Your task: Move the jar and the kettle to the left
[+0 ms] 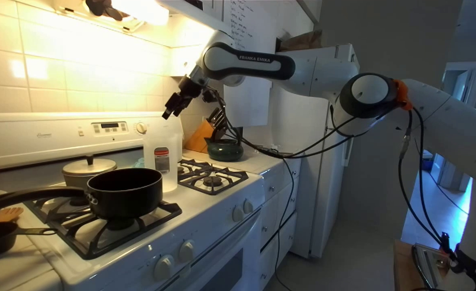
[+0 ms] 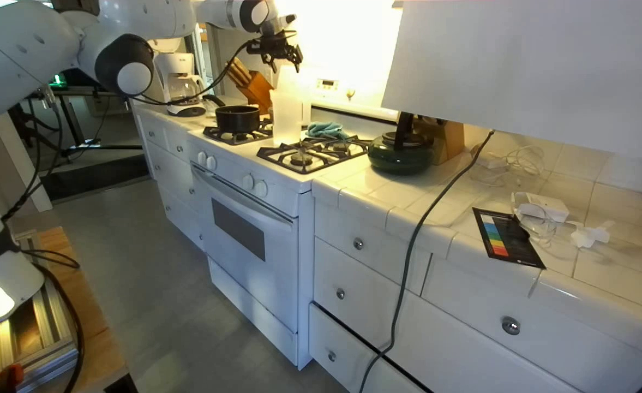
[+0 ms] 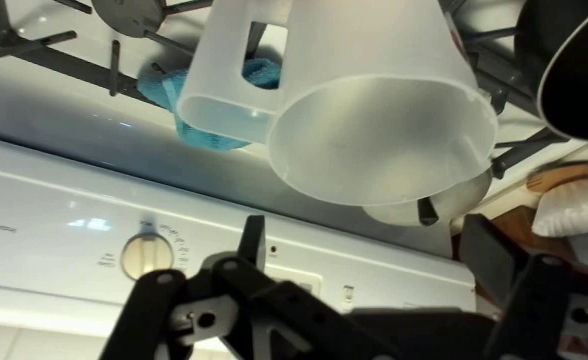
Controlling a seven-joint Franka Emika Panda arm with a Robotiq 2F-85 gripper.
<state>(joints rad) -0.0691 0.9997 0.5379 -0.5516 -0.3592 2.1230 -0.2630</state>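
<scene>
The jar (image 1: pixel 170 178) is a tall, translucent white jug with a handle and a red-and-grey label, upright on the stove. It also shows in an exterior view (image 2: pixel 287 117) and, open-mouthed, in the wrist view (image 3: pixel 381 140). The kettle (image 1: pixel 225 152) is squat and dark green with a dark upright handle. It stands on the counter beside the stove, also in an exterior view (image 2: pixel 400 158), and is out of the wrist view. My gripper (image 1: pixel 172 113) is open and empty, above the jar and apart from it. Its spread fingers also show in an exterior view (image 2: pixel 285 63) and the wrist view (image 3: pixel 365 222).
A black saucepan (image 1: pixel 124 198) and a lidded grey pot (image 1: pixel 88 166) stand on the burners beside the jar. A blue cloth (image 3: pixel 209 135) lies behind the jar. A wooden knife block (image 1: pixel 200 136) stands behind the kettle. The stove's back panel (image 1: pixel 60 135) rises behind the burners.
</scene>
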